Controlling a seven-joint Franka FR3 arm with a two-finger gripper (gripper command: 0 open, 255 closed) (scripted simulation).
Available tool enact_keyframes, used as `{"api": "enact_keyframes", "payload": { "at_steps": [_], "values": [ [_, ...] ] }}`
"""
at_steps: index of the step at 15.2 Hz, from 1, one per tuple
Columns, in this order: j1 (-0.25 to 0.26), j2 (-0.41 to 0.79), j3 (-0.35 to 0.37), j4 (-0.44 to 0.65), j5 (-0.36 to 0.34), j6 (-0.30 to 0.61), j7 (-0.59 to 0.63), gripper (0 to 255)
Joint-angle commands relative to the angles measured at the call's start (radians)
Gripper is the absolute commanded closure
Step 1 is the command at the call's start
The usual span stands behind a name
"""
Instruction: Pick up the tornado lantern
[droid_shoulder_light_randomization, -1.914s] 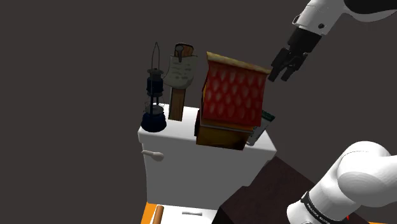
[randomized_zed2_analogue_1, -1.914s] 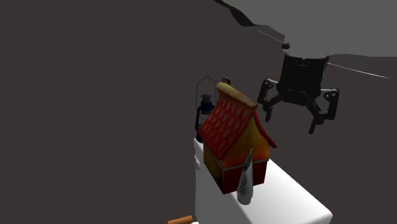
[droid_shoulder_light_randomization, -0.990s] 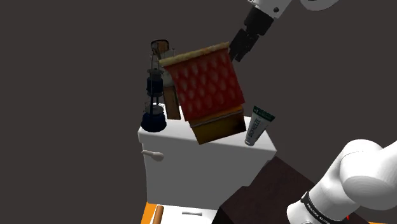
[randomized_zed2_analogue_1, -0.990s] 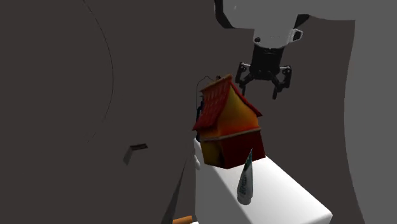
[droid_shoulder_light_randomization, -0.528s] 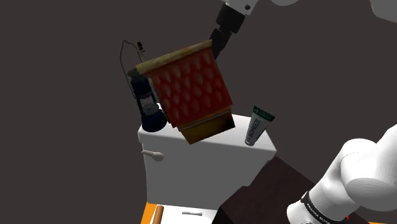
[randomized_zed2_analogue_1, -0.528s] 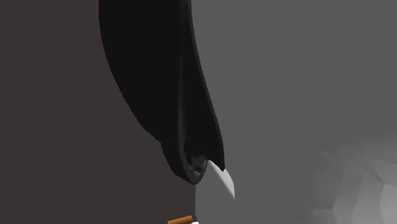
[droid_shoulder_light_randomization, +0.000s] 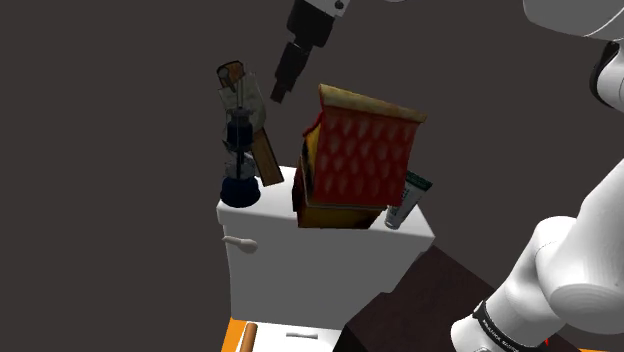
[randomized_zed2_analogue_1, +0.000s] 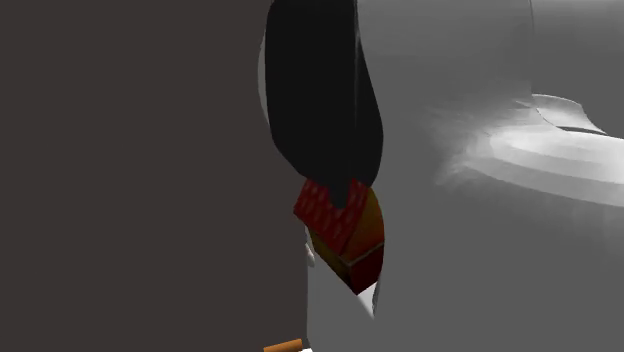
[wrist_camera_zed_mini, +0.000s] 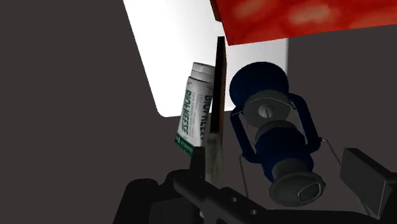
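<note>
Dark wall, white toilet tank: dark-blue lantern beneath spread fingers.
Closing off-centre could snag the leaning wooden strip beside it, or tip it over.

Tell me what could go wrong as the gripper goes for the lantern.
The open black gripper hangs above the dark blue lantern. A tilted brown plank leans right beside it, so a finger might catch it. The lantern stands by the white tank's edge; a nudge could tip it off.
</note>
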Motion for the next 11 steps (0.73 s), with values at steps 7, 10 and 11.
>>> {"api": "enact_keyframes", "payload": {
  "at_steps": [7, 10, 11],
  "values": [
    [0.045, 0.113, 0.041, 0.095, -0.034, 0.034, -0.051, 0],
    [0.043, 0.104, 0.041, 0.042, -0.03, 0.077, -0.055, 0],
    [0.042, 0.1, 0.041, 0.016, -0.029, 0.1, -0.057, 0]
  ]
}}
